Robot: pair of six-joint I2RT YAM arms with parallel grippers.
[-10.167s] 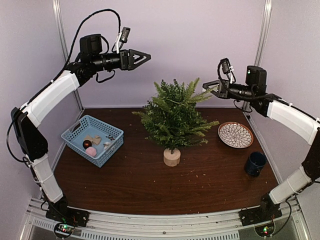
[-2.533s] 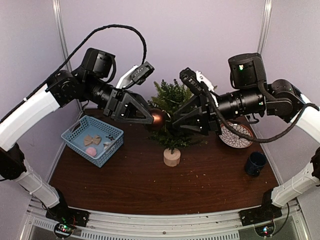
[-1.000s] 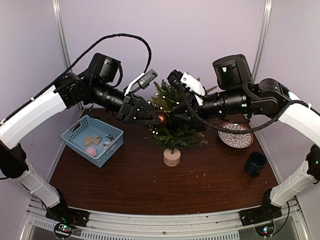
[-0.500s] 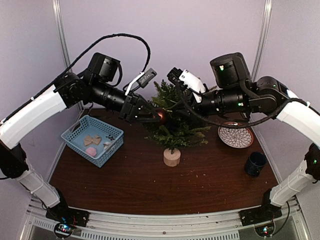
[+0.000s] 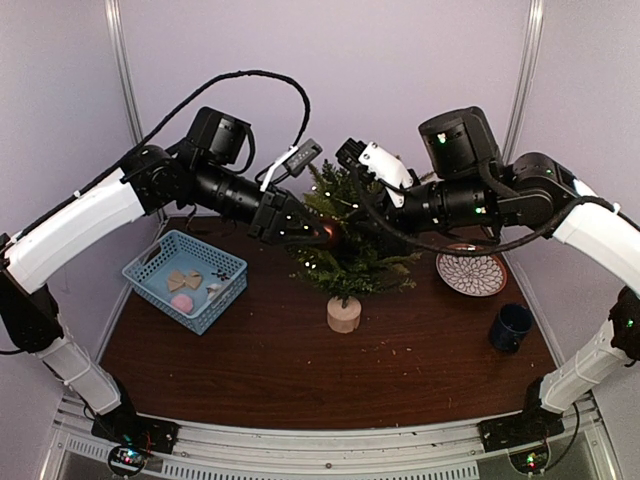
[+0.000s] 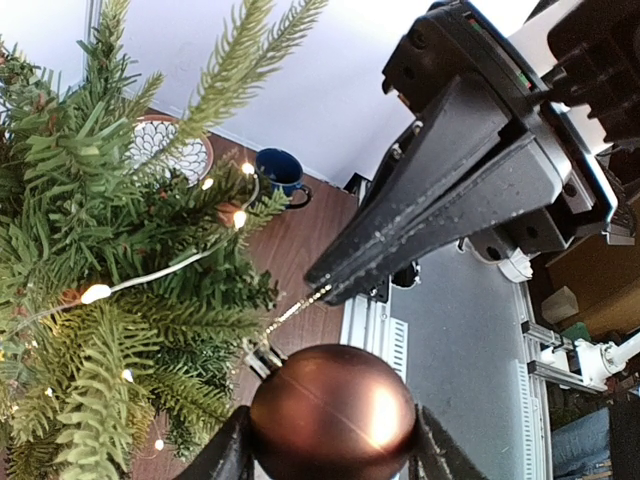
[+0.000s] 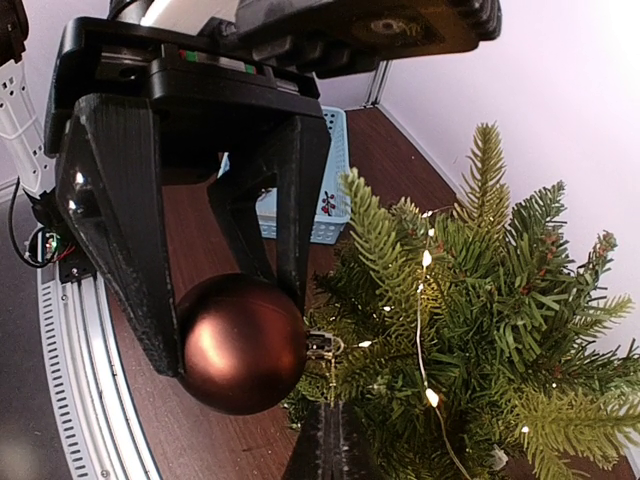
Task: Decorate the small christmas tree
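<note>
Bauble [image 6: 332, 405], smooth and probably fragile, sits clamped in the left pincer [image 6: 332, 450], the closed right pincer [image 6: 322, 284] nipping its gold thread [image 6: 296, 310] beside the soft-branched small christmas tree [image 5: 345, 255].

The bench [image 5: 300, 370] is a dark brown wooden top, closed in by pale walls at the back and sides, with a silver rail [image 5: 320, 452] along its near edge. Near the middle stands the small christmas tree [image 5: 345, 262], resting upright on its short round pale wooden base [image 5: 344, 314]. Well to the left of it sits a blue plastic basket [image 5: 165, 300], turned at an angle to the bench edges. To the right, toward the back, a round patterned plate [image 5: 472, 270] lies flat. A dark blue mug [image 5: 510, 327] stands upright in front of the plate, near it but apart.
</note>
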